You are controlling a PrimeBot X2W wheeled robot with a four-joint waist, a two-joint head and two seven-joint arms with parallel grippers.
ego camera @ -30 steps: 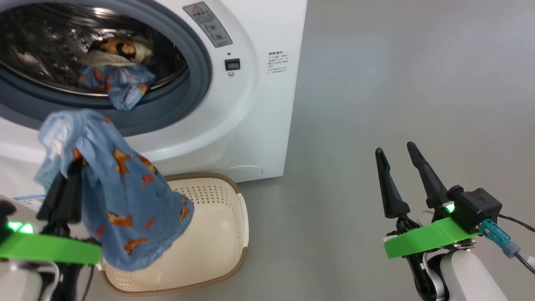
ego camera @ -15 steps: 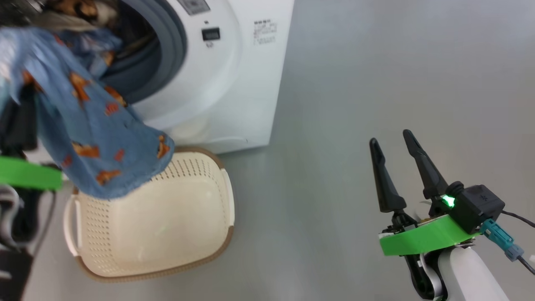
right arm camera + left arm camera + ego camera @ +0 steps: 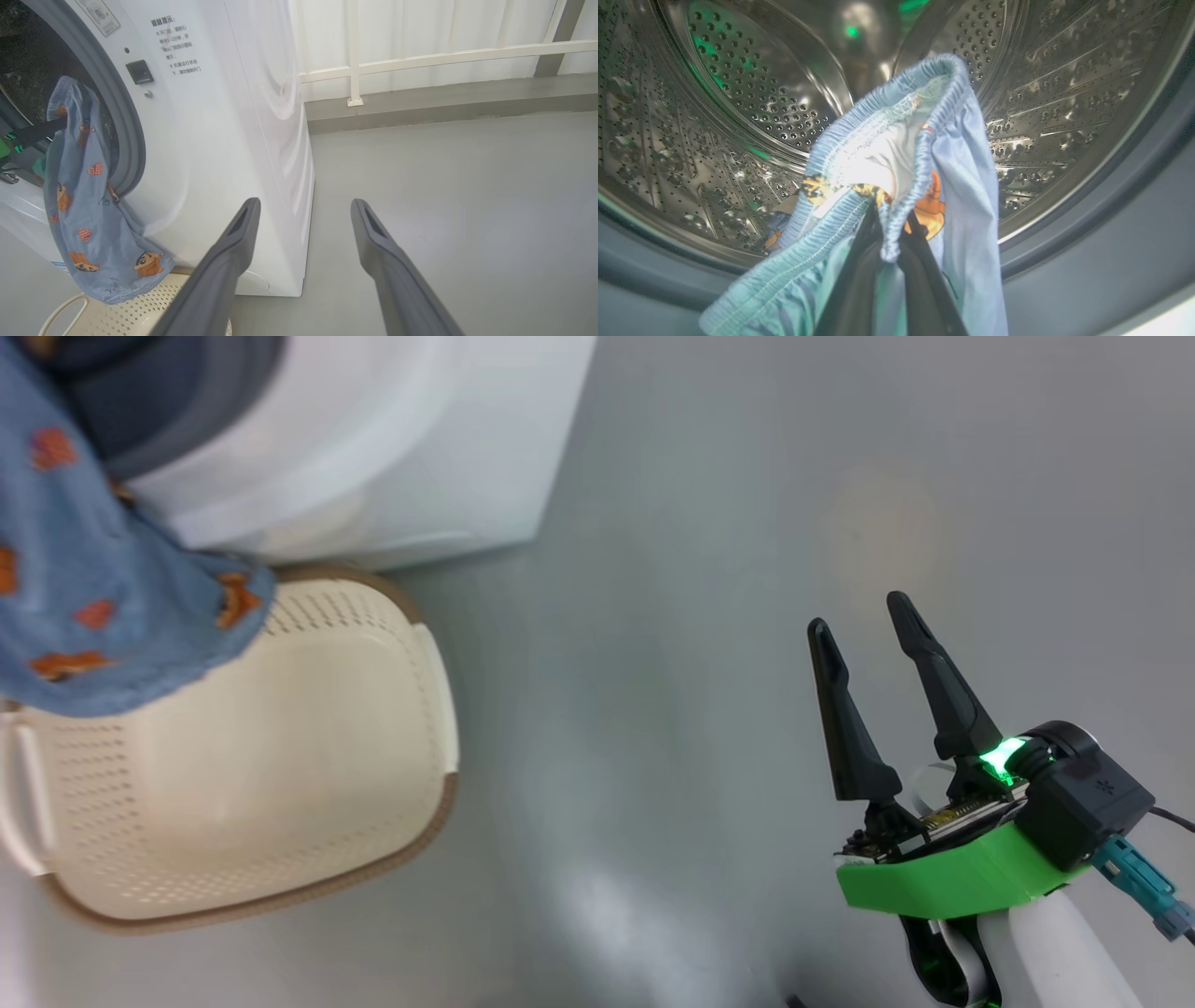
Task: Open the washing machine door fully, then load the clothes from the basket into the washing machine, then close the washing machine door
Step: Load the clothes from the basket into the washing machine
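Head view, tilted down at the grey floor [image 3: 700, 616]: blue cartoon-print garment [image 3: 103, 569] draped at upper left, hem dangling over the far rim of the cream basket [image 3: 280, 775], bare inside, just in front of the white washing machine [image 3: 373, 457]. At lower right, right gripper [image 3: 859, 613] idle, fingers spread wide, holding nothing, well apart from the load.

Left wrist view, looking into the perforated steel drum [image 3: 738, 93]: left gripper [image 3: 892, 224] clamped tight on a fold of the garment's elastic waistband, pinch point at the mouth of the opening, grey gasket [image 3: 1111, 233] below and to the right. Most of the cloth hanging beneath the fingers, outside the drum by the look of it.

Right wrist view, from the side: garment hanging from the opening down the machine's front to the basket's rim, right gripper's fingers apart over bare floor. Black Chinese characters [image 3: 175, 46] in short lines on the front panel, too small to make out. Grey sticker [image 3: 98, 16] with a symbol near the top edge, unreadable. Small dark square fitting [image 3: 139, 71] below it. No brand name legible.

Likely trouble from here: release too near the lip, and the hem slumping over the gasket or into the basket, later to be caught by the closing door. Narrow pinch on the waistband also liable to slip during the push inward
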